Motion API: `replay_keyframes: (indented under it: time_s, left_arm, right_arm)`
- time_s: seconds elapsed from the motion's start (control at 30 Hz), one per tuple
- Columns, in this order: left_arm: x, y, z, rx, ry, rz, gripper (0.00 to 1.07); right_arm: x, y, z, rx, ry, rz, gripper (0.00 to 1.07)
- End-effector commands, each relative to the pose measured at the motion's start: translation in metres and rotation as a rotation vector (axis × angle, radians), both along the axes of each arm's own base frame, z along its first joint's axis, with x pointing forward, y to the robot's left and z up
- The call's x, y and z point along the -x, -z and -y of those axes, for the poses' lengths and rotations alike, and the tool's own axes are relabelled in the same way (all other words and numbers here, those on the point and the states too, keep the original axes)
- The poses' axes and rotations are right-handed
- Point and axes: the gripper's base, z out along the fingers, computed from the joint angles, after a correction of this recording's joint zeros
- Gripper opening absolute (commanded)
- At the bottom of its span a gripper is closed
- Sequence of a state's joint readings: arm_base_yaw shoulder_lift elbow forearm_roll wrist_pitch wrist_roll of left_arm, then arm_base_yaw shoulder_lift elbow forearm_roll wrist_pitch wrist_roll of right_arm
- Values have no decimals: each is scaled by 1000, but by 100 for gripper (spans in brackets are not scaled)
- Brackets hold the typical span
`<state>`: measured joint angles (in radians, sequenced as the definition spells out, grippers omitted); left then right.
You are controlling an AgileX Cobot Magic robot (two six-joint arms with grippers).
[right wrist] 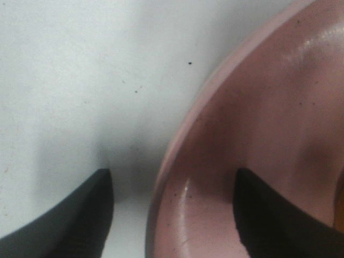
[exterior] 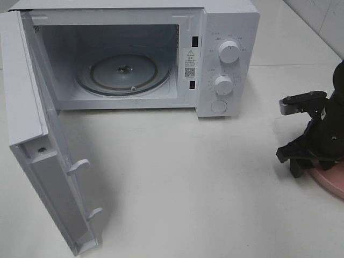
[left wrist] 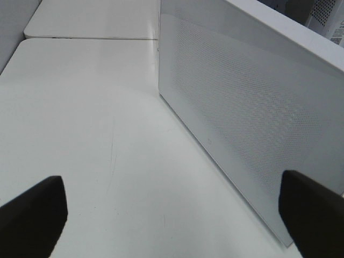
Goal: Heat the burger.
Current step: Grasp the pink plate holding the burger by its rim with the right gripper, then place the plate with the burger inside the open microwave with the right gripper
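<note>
Microwave (exterior: 228,21), white, upper centre of the high view; door (exterior: 24,97) swung wide at left; glass turntable (exterior: 145,75) bare. Two dials (exterior: 229,52) on the panel. Pink plate (exterior: 329,185) at the right edge, on the white table (exterior: 204,188). Right gripper (right wrist: 173,177): jaws apart, astride the plate's rim, one finger (right wrist: 80,215) over the table, the other inside the plate, neither pressing it. Left gripper (left wrist: 172,220): spread wide, holding nothing, beside the door's perforated face. Burger: position cannot be told.
</note>
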<state>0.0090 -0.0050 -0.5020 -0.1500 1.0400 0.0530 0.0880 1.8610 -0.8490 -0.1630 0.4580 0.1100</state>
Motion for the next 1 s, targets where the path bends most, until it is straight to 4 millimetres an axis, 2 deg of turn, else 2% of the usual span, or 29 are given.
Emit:
replay_keyframes:
  time_s: [0.03, 0.07, 0.1, 0.13, 0.17, 0.2, 0.27, 0.67, 1.0]
  left_arm:
    - [3, 0, 0, 5, -5, 20, 100]
    - [3, 0, 0, 5, -5, 20, 100]
    - [3, 0, 0, 5, -5, 20, 100]
    - [3, 0, 0, 5, -5, 20, 100]
    - [3, 0, 0, 5, -5, 20, 100]
    - [3, 0, 0, 5, -5, 20, 100]
    - [3, 0, 0, 5, -5, 20, 100]
    - [3, 0, 0, 5, -5, 20, 100]
    - [3, 0, 0, 5, -5, 20, 100]
  right_arm:
    - [-2, 1, 2, 3, 12, -1, 41]
    - [-1, 1, 2, 3, 13, -3, 34]
    - [-1, 1, 2, 4, 13, -6, 19]
    - [-1, 1, 2, 4, 13, -6, 19]
    - [-1, 1, 2, 4, 13, -6, 7]
    - [-1, 1, 2, 4, 13, -6, 7]
    - [-1, 1, 2, 4, 13, -8, 0]
    - [2, 1, -1, 24, 43, -34, 0]
    - [7, -3, -7, 173, 66, -52, 0]
